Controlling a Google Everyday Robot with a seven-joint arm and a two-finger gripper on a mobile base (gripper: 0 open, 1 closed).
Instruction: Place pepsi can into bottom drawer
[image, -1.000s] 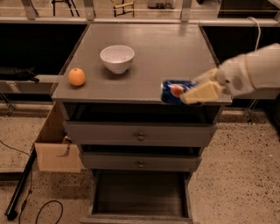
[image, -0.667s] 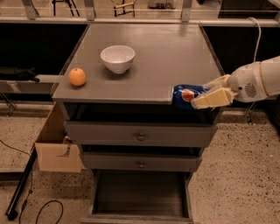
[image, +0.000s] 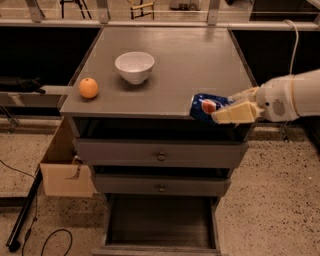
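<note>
My gripper (image: 231, 109) comes in from the right and is shut on the blue pepsi can (image: 205, 106). It holds the can on its side at the front right edge of the cabinet top (image: 185, 65), level with the top. The bottom drawer (image: 159, 227) is pulled open below, with its dark floor showing and nothing in it. The can is well above the drawer and to the right of its middle.
A white bowl (image: 134, 66) and an orange fruit (image: 88, 88) sit on the cabinet top's left half. Two upper drawers (image: 160, 156) with small knobs are closed. A cardboard box (image: 65, 167) stands left of the cabinet, with a cable on the floor.
My gripper has barely moved the can along the top's right front edge. Nothing else has moved.
</note>
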